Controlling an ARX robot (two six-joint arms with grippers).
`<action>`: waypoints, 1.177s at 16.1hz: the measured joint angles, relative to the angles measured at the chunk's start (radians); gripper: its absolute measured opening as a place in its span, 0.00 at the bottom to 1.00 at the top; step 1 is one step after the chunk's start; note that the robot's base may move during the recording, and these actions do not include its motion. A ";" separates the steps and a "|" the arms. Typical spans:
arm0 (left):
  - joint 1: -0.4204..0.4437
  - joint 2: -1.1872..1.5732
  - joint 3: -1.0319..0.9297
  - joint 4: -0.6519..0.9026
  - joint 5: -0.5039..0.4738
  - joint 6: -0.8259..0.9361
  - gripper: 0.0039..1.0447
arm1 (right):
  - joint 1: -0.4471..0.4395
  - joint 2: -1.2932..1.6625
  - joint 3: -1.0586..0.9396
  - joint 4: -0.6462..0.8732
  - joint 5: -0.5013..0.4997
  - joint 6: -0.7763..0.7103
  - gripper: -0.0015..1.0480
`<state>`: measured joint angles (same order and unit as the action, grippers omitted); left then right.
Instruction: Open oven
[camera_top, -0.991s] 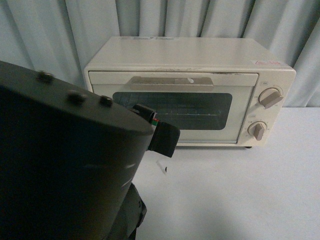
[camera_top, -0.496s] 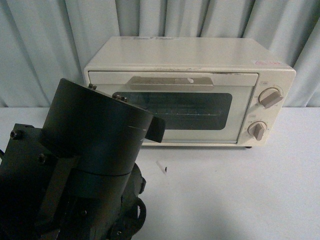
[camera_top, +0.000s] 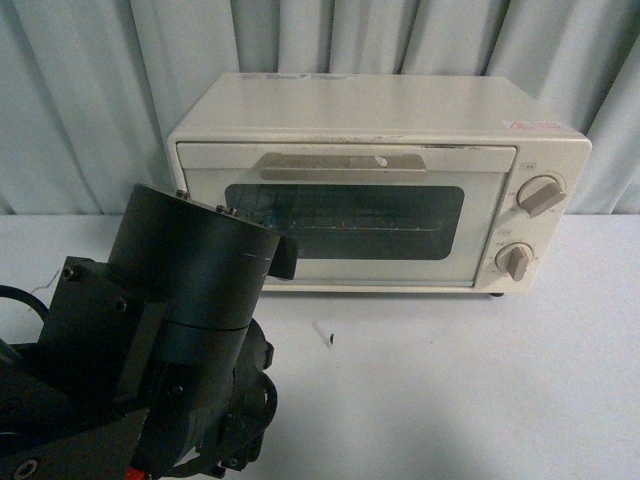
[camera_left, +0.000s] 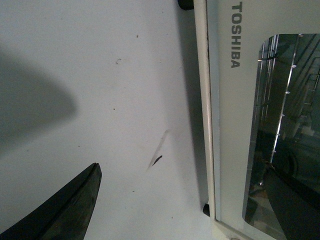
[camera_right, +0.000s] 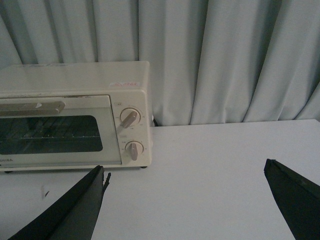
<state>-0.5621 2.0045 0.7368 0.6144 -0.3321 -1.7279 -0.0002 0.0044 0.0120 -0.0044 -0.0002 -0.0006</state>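
The cream-white oven (camera_top: 380, 110) stands at the back of the table with its glass-windowed door shut. Its flat beige handle (camera_top: 345, 163) runs along the top of the door. Two knobs (camera_top: 541, 196) sit on its right side. My left arm (camera_top: 180, 330) fills the lower left, and one dark fingertip (camera_top: 283, 258) shows in front of the door's lower left corner. In the left wrist view my left gripper (camera_left: 182, 172) is open and empty, straddling the door's bottom edge (camera_left: 227, 125). My right gripper (camera_right: 184, 167) is open and empty over the table, right of the oven (camera_right: 75, 80).
The oven stands on a white table (camera_top: 450, 380). Pale curtains (camera_top: 80, 100) hang close behind it. A small dark mark (camera_top: 328, 336) lies on the table in front of the door, and also shows in the left wrist view (camera_left: 156, 160).
My left arm has swung down and back toward the lower left. Its fingertip has drawn left along the oven's lower front. The oven door has stayed shut.
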 joint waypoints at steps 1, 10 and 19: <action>-0.002 0.016 0.005 0.006 0.000 -0.004 0.94 | 0.000 0.000 0.000 0.000 0.000 0.000 0.94; 0.061 0.093 0.041 0.076 0.011 -0.019 0.94 | 0.000 0.000 0.000 0.000 0.000 0.000 0.94; 0.072 0.104 -0.049 0.190 0.023 -0.019 0.94 | 0.000 0.000 0.000 0.000 0.000 0.000 0.94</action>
<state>-0.4896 2.1082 0.6880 0.8047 -0.3096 -1.7470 -0.0002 0.0044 0.0120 -0.0044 -0.0002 -0.0006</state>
